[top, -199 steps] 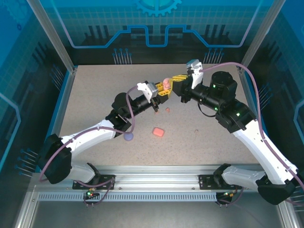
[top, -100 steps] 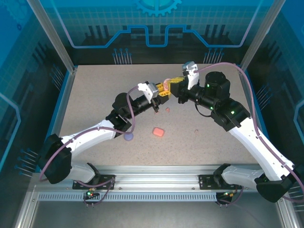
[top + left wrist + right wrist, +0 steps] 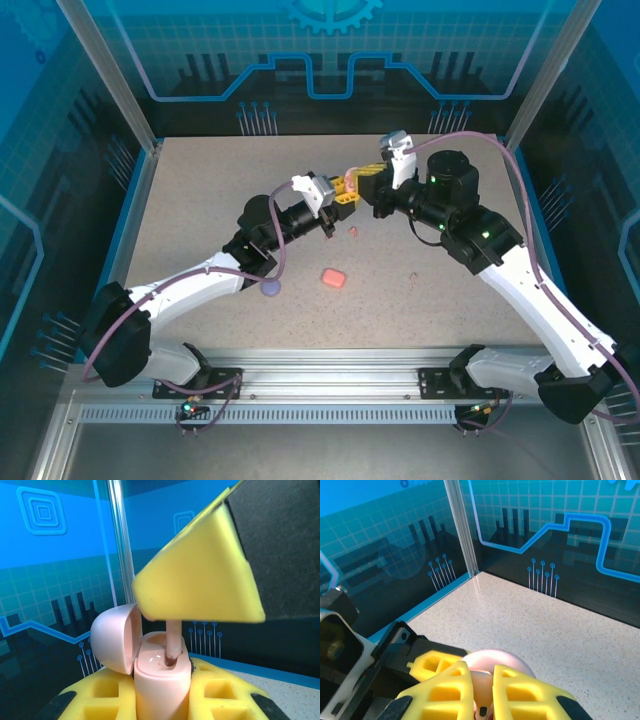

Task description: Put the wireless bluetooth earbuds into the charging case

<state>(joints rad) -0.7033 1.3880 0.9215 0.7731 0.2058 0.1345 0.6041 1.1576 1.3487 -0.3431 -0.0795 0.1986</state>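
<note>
Earbud (image 3: 172,641), pinched by right end effector (image 3: 481,682), stands in case (image 3: 161,677) clamped by left end effector (image 3: 160,704).

**A robot test cell in a lab**

A speckled table (image 3: 200,200) stands boxed in like a booth. Blue panels (image 3: 330,60) printed with circuit lines and a gear rise behind the table and along both its sides. Bare metal posts (image 3: 108,75) hold them at the table's far corners. Along the table's near edge runs a slotted metal rail (image 3: 330,385), and two white robot arms (image 3: 190,282) are bolted to it, reaching over the table.
</note>
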